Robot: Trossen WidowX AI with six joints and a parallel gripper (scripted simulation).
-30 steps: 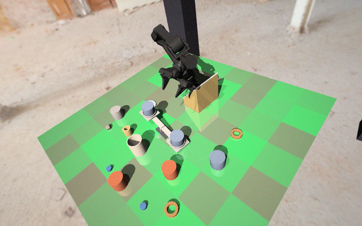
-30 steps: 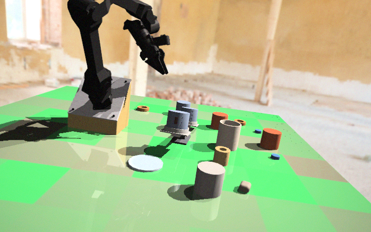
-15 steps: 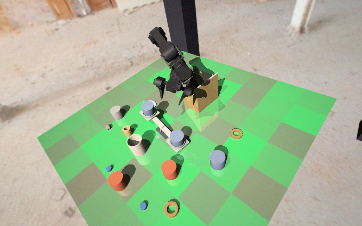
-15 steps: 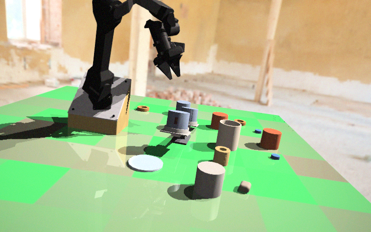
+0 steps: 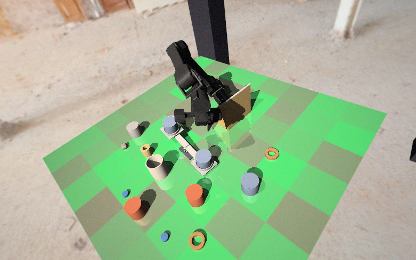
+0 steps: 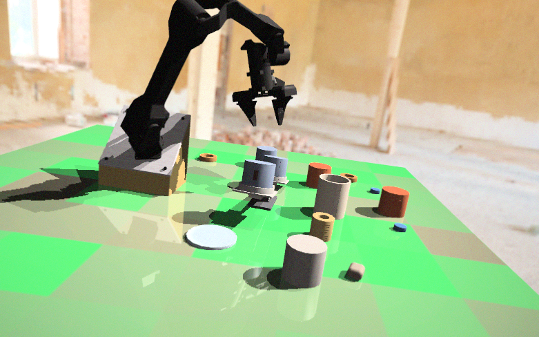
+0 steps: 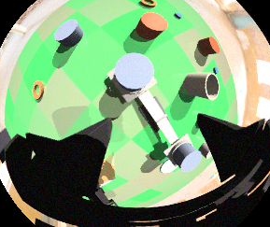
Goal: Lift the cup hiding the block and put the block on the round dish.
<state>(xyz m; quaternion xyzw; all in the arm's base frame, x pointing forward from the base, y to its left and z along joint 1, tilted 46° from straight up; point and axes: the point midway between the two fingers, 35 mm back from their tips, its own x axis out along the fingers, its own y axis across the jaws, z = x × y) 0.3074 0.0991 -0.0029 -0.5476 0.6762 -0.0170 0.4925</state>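
My gripper (image 5: 197, 130) (image 6: 267, 124) (image 7: 157, 120) is open and empty, pointing down high above the balance (image 5: 183, 141) (image 7: 150, 106). One blue-grey cup (image 5: 170, 125) (image 6: 259, 173) (image 7: 187, 160) stands on the end nearer the dish. That end looks raised in the exterior view. The identical cup (image 5: 203, 159) (image 6: 280, 166) (image 7: 134, 71) stands on the other end, which looks lower. The white round dish (image 6: 211, 237) (image 7: 168, 166) lies flat on the table with nothing on it. No block is visible under either cup.
A loose blue-grey cylinder (image 5: 250, 184) (image 6: 266, 150) (image 7: 68, 33) stands beyond the lower end. A tall open tube (image 5: 160, 171) (image 6: 332, 198) (image 7: 198, 84), yellow spool (image 5: 147, 152) (image 6: 320, 229) and grey cylinder (image 5: 134, 129) (image 6: 304, 263) stand beside the balance. Orange cylinders (image 5: 195, 196) (image 5: 134, 208) stand farther out.
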